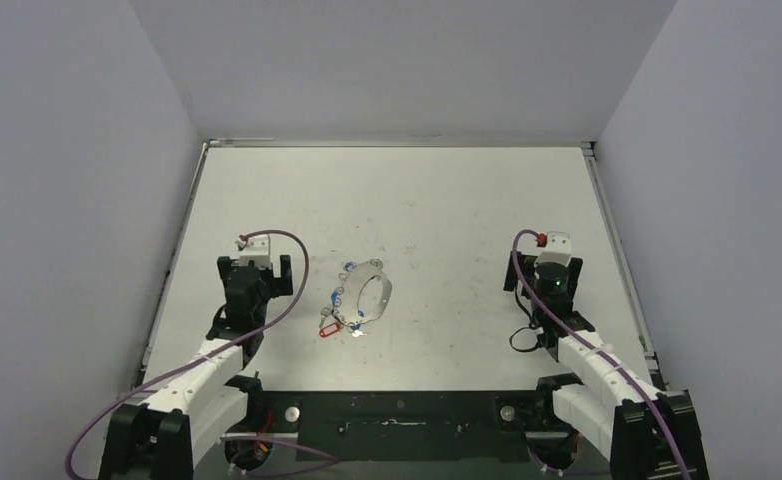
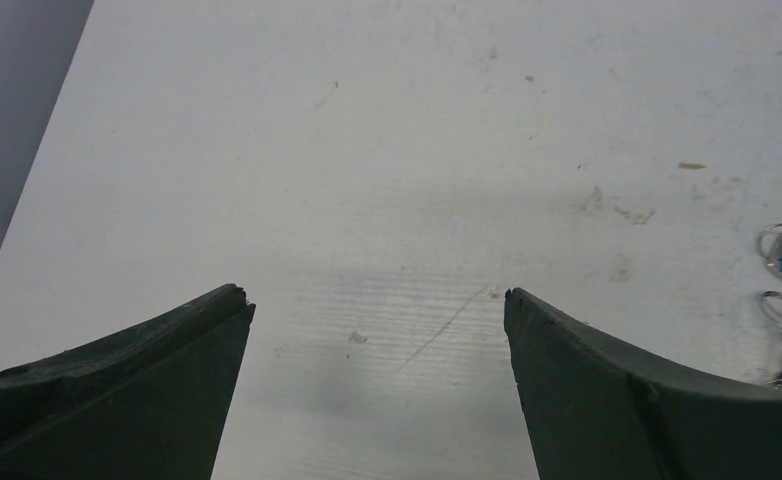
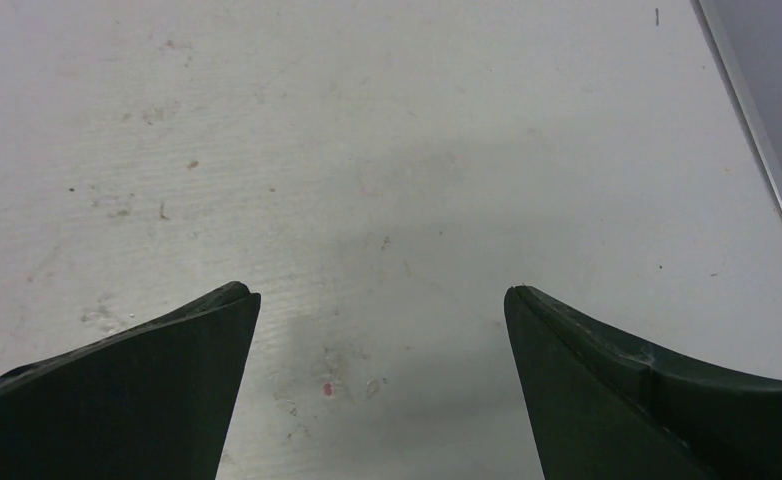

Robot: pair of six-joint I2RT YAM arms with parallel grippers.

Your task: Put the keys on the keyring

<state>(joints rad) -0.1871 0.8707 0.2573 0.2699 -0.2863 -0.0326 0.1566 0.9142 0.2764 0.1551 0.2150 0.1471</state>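
Left gripper and right gripper are both spread wide and empty, flanking the keyring. The keys huddle at its near-left rim, possibly touching. Danger: it lies thin and flat, so a pinch may skid off and scatter the keys.
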